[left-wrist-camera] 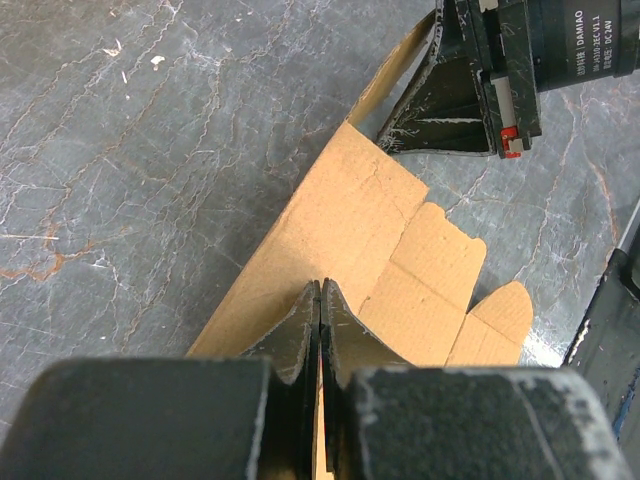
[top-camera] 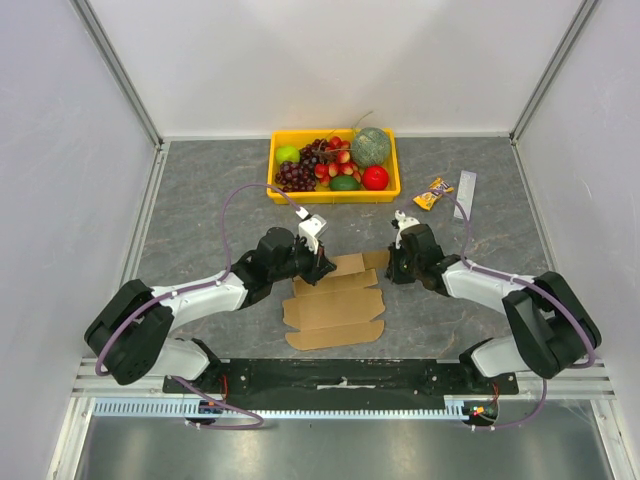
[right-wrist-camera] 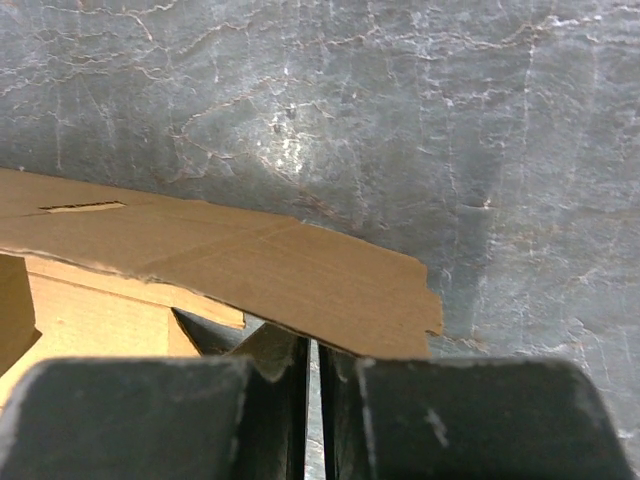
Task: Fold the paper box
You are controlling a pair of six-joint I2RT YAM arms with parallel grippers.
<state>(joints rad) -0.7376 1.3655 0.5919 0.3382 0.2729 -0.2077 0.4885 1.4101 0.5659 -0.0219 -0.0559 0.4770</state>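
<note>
The paper box (top-camera: 335,312) lies half-flat on the surface (top-camera: 200,200) between the arms, far panel lifted; an uneven pull could skid or crease the sheet. Left gripper (top-camera: 323,264) is clamped on that panel's left edge, right gripper (top-camera: 392,268) seems to nip only its corner, which may slip free.

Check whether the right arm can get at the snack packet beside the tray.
Probably yes: the snack packet lies in the open just beyond the right gripper, nothing between, though it must first move clear of the paper box.
</note>
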